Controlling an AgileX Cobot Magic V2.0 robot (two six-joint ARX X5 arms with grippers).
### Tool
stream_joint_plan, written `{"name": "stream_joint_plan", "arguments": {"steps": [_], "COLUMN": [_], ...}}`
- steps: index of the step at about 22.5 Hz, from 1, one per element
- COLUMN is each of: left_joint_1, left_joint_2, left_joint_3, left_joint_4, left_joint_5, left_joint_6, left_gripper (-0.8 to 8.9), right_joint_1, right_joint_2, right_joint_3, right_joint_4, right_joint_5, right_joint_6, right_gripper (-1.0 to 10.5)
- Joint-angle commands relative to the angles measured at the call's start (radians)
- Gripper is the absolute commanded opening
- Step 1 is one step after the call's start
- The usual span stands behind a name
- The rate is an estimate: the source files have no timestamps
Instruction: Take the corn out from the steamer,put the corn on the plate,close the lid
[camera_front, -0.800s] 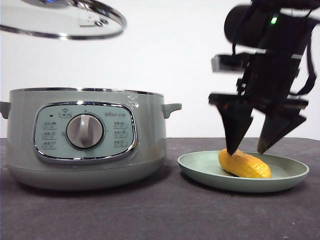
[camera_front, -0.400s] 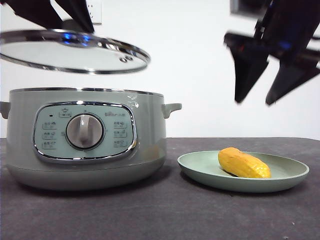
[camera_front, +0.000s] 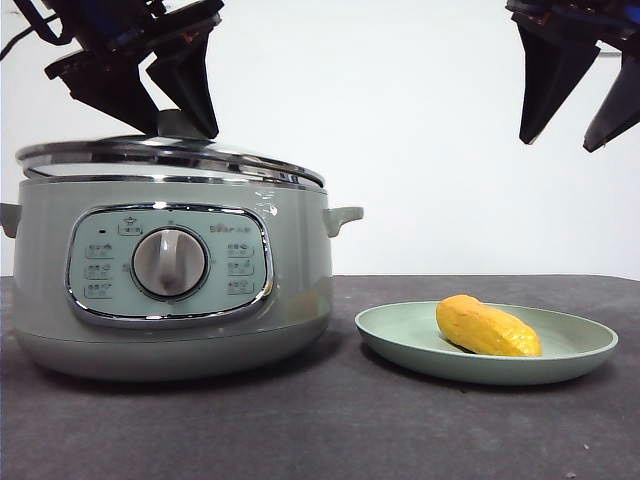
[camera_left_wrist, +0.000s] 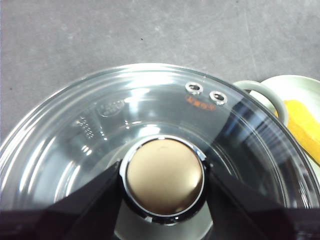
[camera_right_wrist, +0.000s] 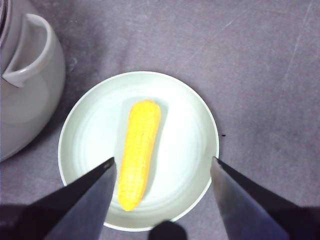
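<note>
The glass lid (camera_front: 170, 157) lies on the rim of the sage-green steamer (camera_front: 170, 290), slightly tilted. My left gripper (camera_front: 165, 118) comes down from the upper left and is shut on the lid's round knob (camera_left_wrist: 164, 177), one black jaw on each side. The yellow corn (camera_front: 488, 327) lies on its side on the pale-green plate (camera_front: 400, 342), to the right of the steamer. My right gripper (camera_front: 560, 145) hangs open high above the plate, holding nothing. In the right wrist view the corn (camera_right_wrist: 140, 152) lies lengthwise on the plate (camera_right_wrist: 90, 125).
The steamer's side handle (camera_front: 345, 214) juts toward the plate with a small gap between them. Dark grey tabletop (camera_front: 330, 430) stretches in front of both. A white wall stands behind.
The left gripper has lowered the lid from above the steamer onto its rim. The right gripper has risen from the corn on the plate to the top right, jaws open.
</note>
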Motion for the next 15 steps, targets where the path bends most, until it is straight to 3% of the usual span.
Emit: {"name": "stream_joint_plan", "arguments": {"steps": [1,8,11,15], "left_joint_1": [-0.005,-0.016,-0.014,-0.014], "left_joint_2": [0.014,0.03,0.03,0.025], "left_joint_3": [0.014,0.014,0.014,0.026], "left_joint_4": [0.034,-0.037,-0.034,-0.027], "left_joint_5": [0.003,0.0,-0.005,-0.006], "left_joint_6": [-0.006,-0.006,-0.006,-0.007], "left_gripper": [-0.09,0.33,4.02,4.37], "right_joint_1": [-0.002,-0.002,-0.002,-0.002], "right_joint_2": [0.0,0.0,0.0,0.0], "right_joint_3": [-0.006,-0.006,-0.006,-0.006], "right_joint_4": [-0.003,-0.005,-0.005,-0.024], "right_joint_5": [0.003,0.003,0.002,0.003], "right_joint_6": [0.009,0.01,0.01,0.009], "right_gripper": [3.2,3.2,3.2,3.2]}}
